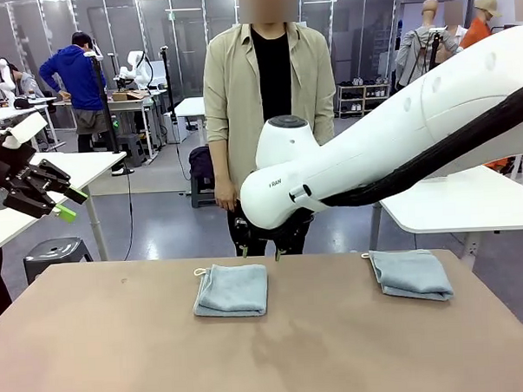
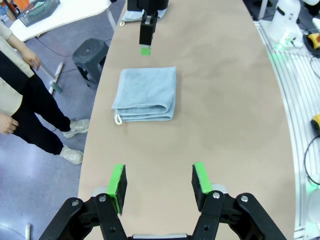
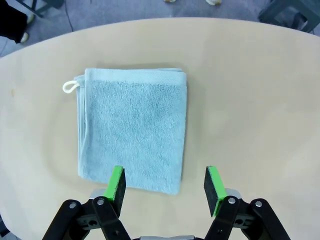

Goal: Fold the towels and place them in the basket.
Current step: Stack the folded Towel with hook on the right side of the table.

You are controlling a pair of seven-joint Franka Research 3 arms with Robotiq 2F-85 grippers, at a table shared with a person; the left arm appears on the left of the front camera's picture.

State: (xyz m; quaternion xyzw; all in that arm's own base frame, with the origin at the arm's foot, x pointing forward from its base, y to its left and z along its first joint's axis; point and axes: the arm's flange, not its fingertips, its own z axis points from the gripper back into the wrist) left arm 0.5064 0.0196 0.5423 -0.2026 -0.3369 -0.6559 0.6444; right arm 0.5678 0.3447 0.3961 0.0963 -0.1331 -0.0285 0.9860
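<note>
Two folded light blue-grey towels lie on the brown table (image 1: 121, 358): one at the middle (image 1: 233, 290), one at the far right (image 1: 412, 274). My right gripper (image 3: 165, 185) hangs open and empty over the near edge of the middle towel (image 3: 132, 127), whose loop points to the far left. Held high off the table's left end, my left gripper (image 2: 159, 182) is open and empty, with the middle towel (image 2: 146, 94) ahead of it. My left gripper (image 1: 71, 203) shows at the left edge of the front view. The basket (image 2: 37, 11), dark wire mesh, stands on a white side table.
A person (image 1: 270, 100) stands at the far edge of the table, hands down. My right arm (image 1: 398, 147) crosses from the right above the table. A white table (image 1: 461, 200) stands behind on the right, a stool (image 1: 54, 251) at the far left.
</note>
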